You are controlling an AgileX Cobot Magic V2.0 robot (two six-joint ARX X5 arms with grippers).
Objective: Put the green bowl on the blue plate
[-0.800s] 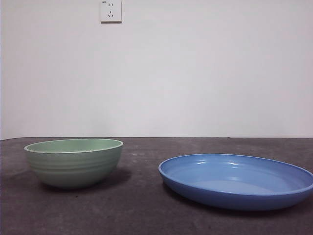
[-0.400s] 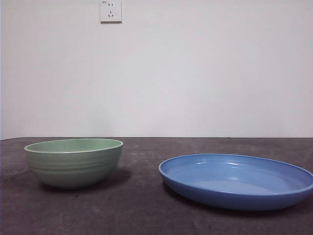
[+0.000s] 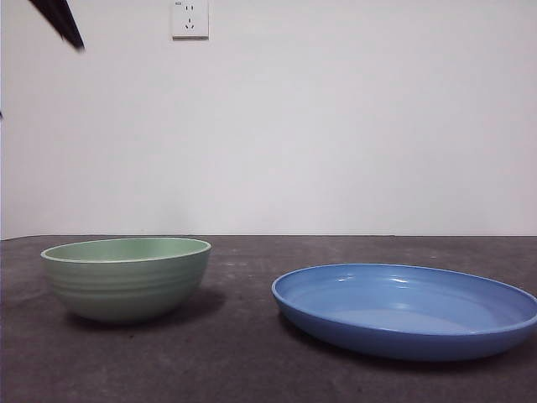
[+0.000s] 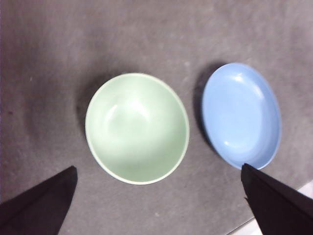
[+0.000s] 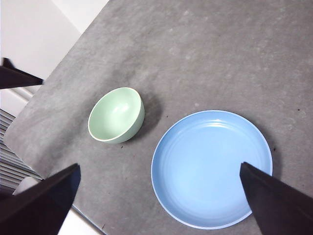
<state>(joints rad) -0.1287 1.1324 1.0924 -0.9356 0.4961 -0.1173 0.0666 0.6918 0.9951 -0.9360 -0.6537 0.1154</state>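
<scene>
While the green bowl (image 3: 126, 279) is seen standing upright on the dark table (image 3: 243, 361) at the left of the front view, the blue plate (image 3: 407, 309) is set to its right, apart from it with bare table between; both are empty (the bowl's faint ridges show on its outer wall). From above, the left gripper (image 4: 161, 200) is held over the bowl (image 4: 137, 128) with its jaws spread wide, nothing between them; the plate (image 4: 241, 115) lies beside. The right gripper (image 5: 161, 200) is held high over the plate (image 5: 212, 169), jaws likewise wide and empty; the bowl (image 5: 116, 115) is seen beyond. A black tip (image 3: 60, 21) shows at the top left corner of the front view; a wall socket (image 3: 190, 18) is fixed on the white wall (image 3: 352, 126) behind.
</scene>
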